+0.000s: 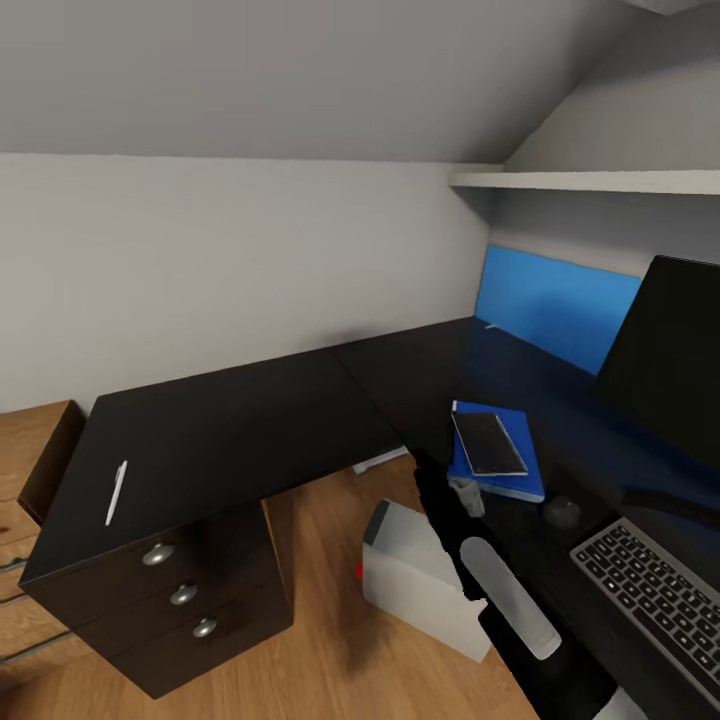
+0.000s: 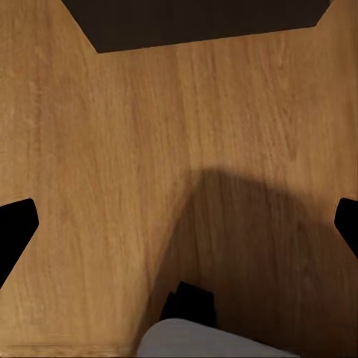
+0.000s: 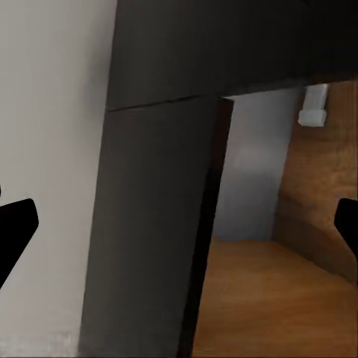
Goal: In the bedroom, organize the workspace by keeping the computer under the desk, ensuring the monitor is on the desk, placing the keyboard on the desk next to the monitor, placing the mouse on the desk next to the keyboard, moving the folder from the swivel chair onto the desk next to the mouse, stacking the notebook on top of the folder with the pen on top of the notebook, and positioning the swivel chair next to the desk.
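Observation:
The black L-shaped desk [image 1: 250,420] fills the head view. The bright blue folder [image 1: 520,470] lies on its right wing, and the dark notebook [image 1: 488,443] rests on top of it. A small dark mouse [image 1: 562,512] sits between the folder and the keyboard [image 1: 655,590], with the monitor [image 1: 670,350] behind. The white pen [image 1: 116,492] lies alone on the left wing, above the drawers. The pale grey computer [image 1: 420,580] stands on the floor beside the desk. My right arm [image 1: 510,595] reaches along the desk's front edge. The right gripper [image 3: 179,231] and left gripper [image 2: 179,231] are both open and empty. The swivel chair is out of view.
Three drawers with round silver knobs [image 1: 183,594] face the wooden floor [image 1: 330,660]. A light wooden cabinet [image 1: 30,450] stands at the left. A blue panel [image 1: 555,310] and a white shelf [image 1: 600,180] are on the right wall. The ceiling slopes low.

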